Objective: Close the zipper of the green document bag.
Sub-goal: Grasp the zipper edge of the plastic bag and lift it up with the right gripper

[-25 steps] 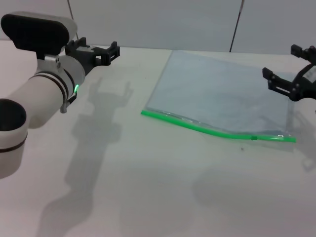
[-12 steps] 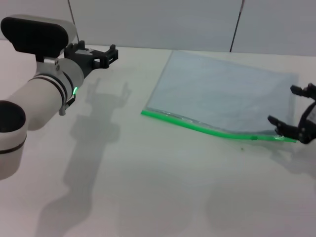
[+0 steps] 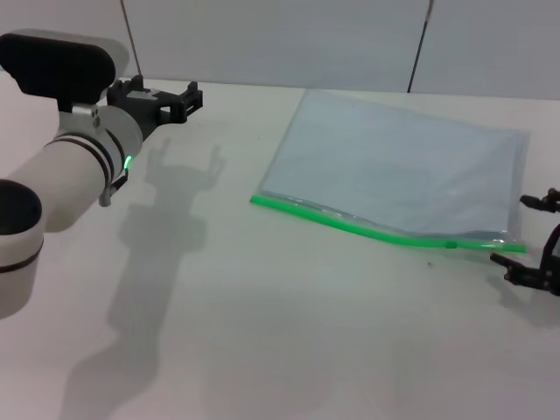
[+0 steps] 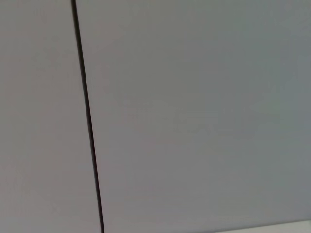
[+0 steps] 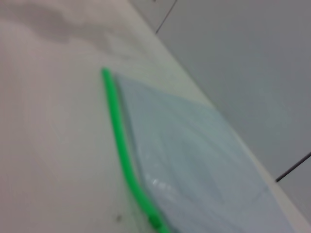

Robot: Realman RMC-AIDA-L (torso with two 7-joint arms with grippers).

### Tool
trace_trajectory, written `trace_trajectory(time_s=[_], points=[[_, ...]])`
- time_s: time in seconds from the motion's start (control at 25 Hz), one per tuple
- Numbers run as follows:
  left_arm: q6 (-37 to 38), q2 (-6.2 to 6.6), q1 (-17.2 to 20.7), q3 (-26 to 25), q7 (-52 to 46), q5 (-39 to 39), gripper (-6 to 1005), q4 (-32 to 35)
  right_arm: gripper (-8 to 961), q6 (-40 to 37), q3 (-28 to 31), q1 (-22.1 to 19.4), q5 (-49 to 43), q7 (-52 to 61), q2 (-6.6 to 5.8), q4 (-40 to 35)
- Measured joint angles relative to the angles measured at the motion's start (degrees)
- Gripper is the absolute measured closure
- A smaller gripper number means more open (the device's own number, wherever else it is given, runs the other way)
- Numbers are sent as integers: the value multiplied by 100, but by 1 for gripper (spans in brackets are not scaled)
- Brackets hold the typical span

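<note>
The green document bag [image 3: 398,171] lies flat on the white table, a translucent grey-blue pouch. Its zipper [image 3: 367,229] is the bright green strip along the near edge, with a small darker slider [image 3: 451,246] close to its right end. My right gripper [image 3: 518,230] is low over the table just past the strip's right end, open, with nothing between its fingers. The right wrist view looks along the zipper [image 5: 121,145] and the bag [image 5: 194,165]. My left gripper [image 3: 168,94] hovers open at the far left, well away from the bag.
The table [image 3: 262,332] is bare white around the bag. A grey wall with a dark seam [image 4: 87,121] stands behind the table. A tiny dark speck [image 3: 429,262] lies near the strip.
My right gripper has dropped from beside the bag's right side down to low over the table by the zipper's right end. The left arm has drifted slightly left.
</note>
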Motion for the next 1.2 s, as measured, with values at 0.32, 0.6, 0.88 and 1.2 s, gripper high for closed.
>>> trace_trajectory(time_s=[0.32, 0.6, 0.88, 1.2], points=[[-41, 0, 2, -128, -3, 0, 140, 8, 76, -601, -292, 54, -571, -39, 13, 31], [-30, 0, 7, -131, -3, 0, 140, 9, 77, -1518, -827, 62, -773, -47, 14, 38], [-25, 0, 8, -131, -3, 0, 141, 8, 112, -1958, -1202, 131, -858, -51, 10, 106], [-43, 0, -11, -131, -3, 0, 141, 7, 171, -2400, -1517, 499, -862, -101, -10, 535]])
